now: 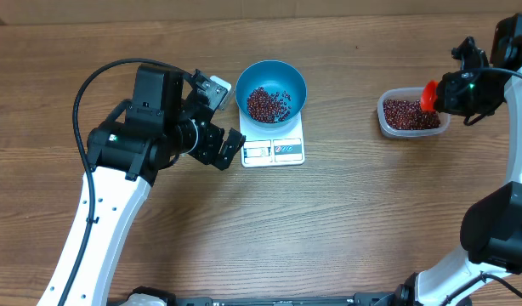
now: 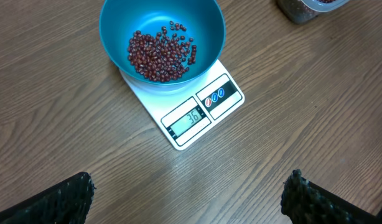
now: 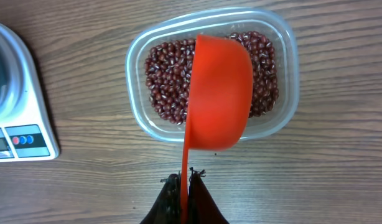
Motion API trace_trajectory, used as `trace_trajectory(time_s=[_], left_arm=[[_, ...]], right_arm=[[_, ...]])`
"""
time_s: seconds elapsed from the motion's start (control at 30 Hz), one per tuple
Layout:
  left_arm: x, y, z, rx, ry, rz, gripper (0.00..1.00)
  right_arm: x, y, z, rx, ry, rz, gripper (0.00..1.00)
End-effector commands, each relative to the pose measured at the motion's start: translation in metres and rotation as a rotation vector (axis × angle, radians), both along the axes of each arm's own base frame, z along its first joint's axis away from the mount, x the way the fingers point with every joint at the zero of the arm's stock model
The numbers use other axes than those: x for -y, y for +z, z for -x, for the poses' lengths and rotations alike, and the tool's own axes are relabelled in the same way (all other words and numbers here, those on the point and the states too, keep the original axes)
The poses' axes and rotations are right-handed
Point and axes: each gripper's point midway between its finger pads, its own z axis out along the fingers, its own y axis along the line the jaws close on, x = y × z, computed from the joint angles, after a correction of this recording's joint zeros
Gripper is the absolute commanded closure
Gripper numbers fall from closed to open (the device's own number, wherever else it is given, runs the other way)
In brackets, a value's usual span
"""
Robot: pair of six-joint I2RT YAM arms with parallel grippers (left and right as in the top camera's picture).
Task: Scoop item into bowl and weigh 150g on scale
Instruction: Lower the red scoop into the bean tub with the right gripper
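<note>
The right pincer (image 3: 185, 190) is clamped on the handle of the red scoop (image 3: 219, 93); the scoop's long axis runs straight out from the jaws, over the clear tub (image 3: 284, 68) of beans (image 3: 166, 81) just ahead, so this arm is the nearer one to dig; the blue bowl (image 2: 116, 25) on the scale (image 2: 231, 106) lies well off to its left; the left pincer (image 2: 191, 199) hovers near the scale, fingers wide apart, holding nothing; only the left wrist view shows the display reading 36, seemingly far short; only the right wrist view shows the scoop's back, its load hidden.
</note>
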Motion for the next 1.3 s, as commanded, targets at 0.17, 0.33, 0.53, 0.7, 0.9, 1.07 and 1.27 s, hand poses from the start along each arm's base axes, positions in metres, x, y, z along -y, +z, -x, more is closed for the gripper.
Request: trace_trajectory(time_s=[0.17, 0.33, 0.53, 0.7, 0.9, 1.07, 1.27], left_arm=[[0.001, 0.003, -0.002, 0.011, -0.014, 0.001, 0.0], [0.001, 0.003, -0.002, 0.011, -0.014, 0.001, 0.01], [0.001, 0.003, -0.002, 0.011, -0.014, 0.001, 0.0], [0.001, 0.003, -0.002, 0.011, -0.014, 0.001, 0.01], [0.001, 0.003, -0.002, 0.011, -0.014, 0.001, 0.0], [0.001, 0.003, -0.002, 0.011, -0.014, 0.001, 0.0], [0.001, 0.003, -0.002, 0.011, -0.014, 0.001, 0.0]], right_arm=[[0.002, -0.019, -0.003, 0.036, 0.039, 0.039, 0.96], [0.007, -0.039, -0.006, 0.04, 0.034, 0.062, 0.96], [0.008, -0.049, -0.009, 0.056, 0.034, 0.066, 0.96], [0.007, -0.057, -0.009, 0.042, 0.035, 0.061, 0.96], [0.006, -0.065, -0.013, 0.036, 0.038, 0.048, 0.96], [-0.002, -0.083, -0.014, -0.007, 0.056, 0.031, 0.96], [-0.018, -0.098, -0.017, -0.036, 0.095, 0.015, 0.96]])
